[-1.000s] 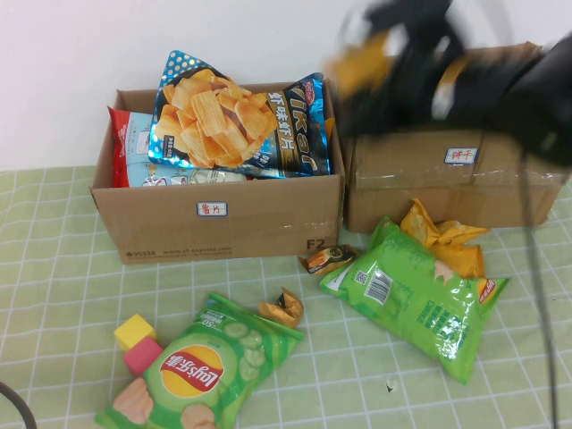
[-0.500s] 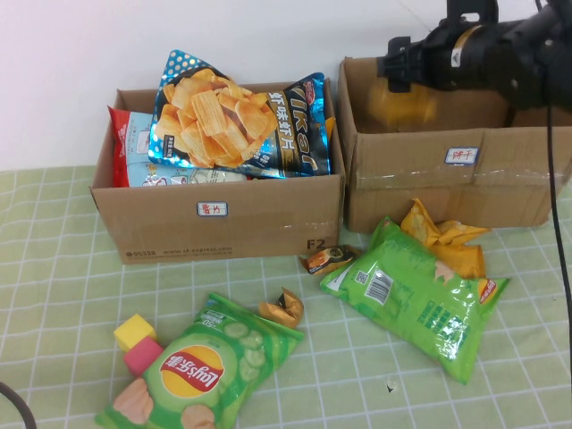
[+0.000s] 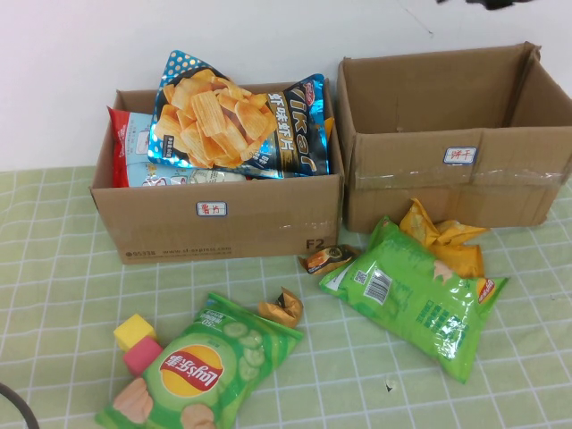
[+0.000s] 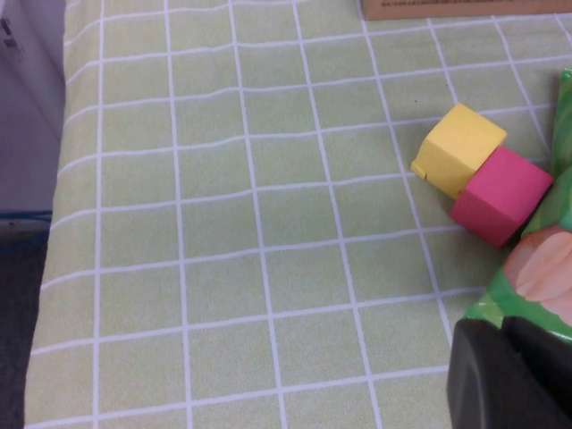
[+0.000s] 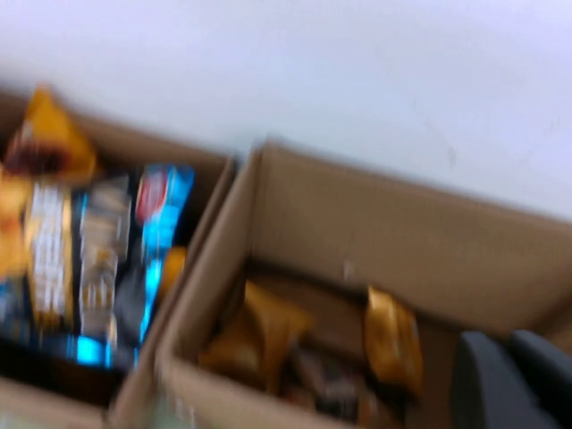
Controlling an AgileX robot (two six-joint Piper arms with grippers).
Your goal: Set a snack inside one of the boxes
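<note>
Two cardboard boxes stand at the back. The left box [image 3: 219, 219] is heaped with chip bags. The right box [image 3: 447, 183] shows only bare inner walls in the high view. In the right wrist view the right box [image 5: 295, 201] holds several orange snack packets [image 5: 393, 340]. My right gripper [image 5: 511, 344] hovers above that box, fingers together and holding nothing. Only a black sliver of the right arm [image 3: 487, 3] shows in the high view. My left gripper [image 4: 500, 326] is shut and empty, well above the mat beside a green chip bag [image 4: 536, 286].
On the mat lie a green Lay's bag [image 3: 201, 366], a second green bag [image 3: 416, 295], an orange bag [image 3: 442, 237], two small packets [image 3: 329, 258] [image 3: 281, 308], a yellow cube [image 3: 134, 331] and a pink cube [image 3: 143, 355]. A white wall stands behind the boxes.
My right arm was over the right box with an orange packet at its gripper. It has risen out of the top of the high view, without the packet.
</note>
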